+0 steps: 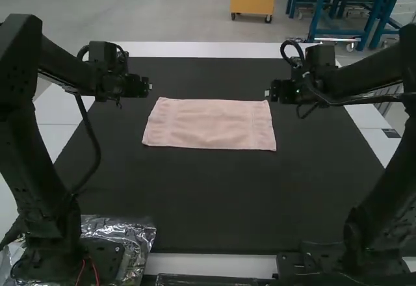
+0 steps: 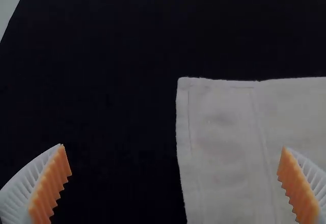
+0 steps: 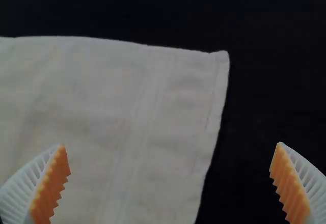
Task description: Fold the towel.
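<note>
In the high view the pink towel (image 1: 209,124) lies spread flat as a rectangle on the dark mat. Off its far left corner is my left gripper (image 1: 150,87); my right gripper (image 1: 268,94) is by its far right corner. In the left wrist view my left gripper (image 2: 174,183) is open above a corner and side edge of the towel (image 2: 229,147). Likewise, my right gripper (image 3: 170,183) is open in the right wrist view, over another corner of the towel (image 3: 112,117). Neither gripper holds cloth.
The black mat (image 1: 214,198) covers most of the white table (image 1: 201,50). Crinkled clear plastic (image 1: 140,234) lies around the left arm's base at the near edge. A dark bar (image 1: 208,279) runs along the near side between the arm bases.
</note>
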